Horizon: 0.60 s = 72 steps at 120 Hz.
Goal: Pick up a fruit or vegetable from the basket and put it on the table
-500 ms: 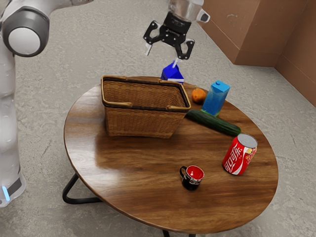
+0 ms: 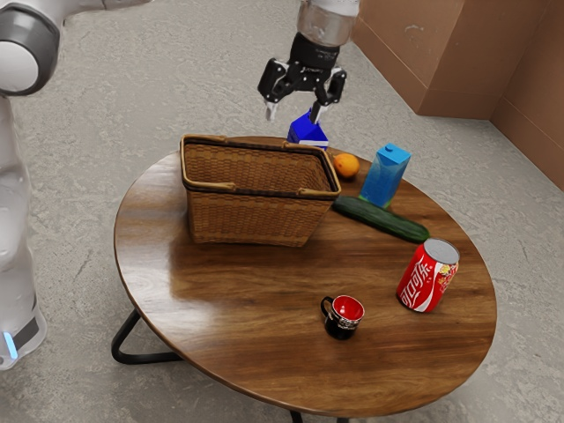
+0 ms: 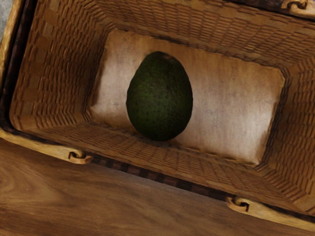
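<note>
Wooden table (image 2: 229, 317) on grey floor (image 2: 79, 211), brown walls (image 2: 410, 53).

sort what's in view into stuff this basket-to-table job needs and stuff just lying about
Part of the job:
avocado, inside the basket
basket
table, where the avocado should go
hand, open above the table's far side

Just lying about, all outside the basket:
orange
cucumber
light blue carton
dark blue carton
red can
mug
</note>
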### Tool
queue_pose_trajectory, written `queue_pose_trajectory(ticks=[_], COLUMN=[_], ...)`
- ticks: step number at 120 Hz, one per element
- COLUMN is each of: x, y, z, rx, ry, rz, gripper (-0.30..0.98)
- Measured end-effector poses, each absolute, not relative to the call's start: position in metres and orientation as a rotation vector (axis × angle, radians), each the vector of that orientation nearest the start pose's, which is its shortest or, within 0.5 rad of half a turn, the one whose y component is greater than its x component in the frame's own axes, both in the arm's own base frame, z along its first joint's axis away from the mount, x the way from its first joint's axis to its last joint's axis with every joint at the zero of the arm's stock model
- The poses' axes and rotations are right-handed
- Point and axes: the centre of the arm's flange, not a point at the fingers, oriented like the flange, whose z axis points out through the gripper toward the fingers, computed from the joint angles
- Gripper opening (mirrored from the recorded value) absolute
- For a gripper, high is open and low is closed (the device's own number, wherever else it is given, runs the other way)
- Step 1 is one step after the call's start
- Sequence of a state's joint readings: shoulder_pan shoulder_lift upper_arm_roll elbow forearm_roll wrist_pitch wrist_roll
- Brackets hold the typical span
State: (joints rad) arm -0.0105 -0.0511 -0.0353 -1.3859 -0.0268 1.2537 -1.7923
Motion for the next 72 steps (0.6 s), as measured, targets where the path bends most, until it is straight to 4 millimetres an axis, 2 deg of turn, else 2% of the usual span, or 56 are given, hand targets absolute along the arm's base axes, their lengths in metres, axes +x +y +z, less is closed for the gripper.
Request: queue_pose_trajectory(ticks=[9,18,34,40,49,56,72], x=[0.485,0.483,0.490,0.491,0.493,0.492,0.466], y=[-0.001,0.022,0.025,0.034,0.043,0.041,0.034], z=[0.687,0.665,0.642,0.638,0.632,0.619,0.596], rx=[1.934,1.841,1.785,1.777,1.797,1.834,1.899], ry=[2.549,2.627,2.668,2.676,2.674,2.664,2.616], rz=[-0.126,-0.133,-0.117,-0.094,-0.063,-0.058,-0.031], gripper=[0.69,0.69,0.68,0.68,0.68,0.68,0.68])
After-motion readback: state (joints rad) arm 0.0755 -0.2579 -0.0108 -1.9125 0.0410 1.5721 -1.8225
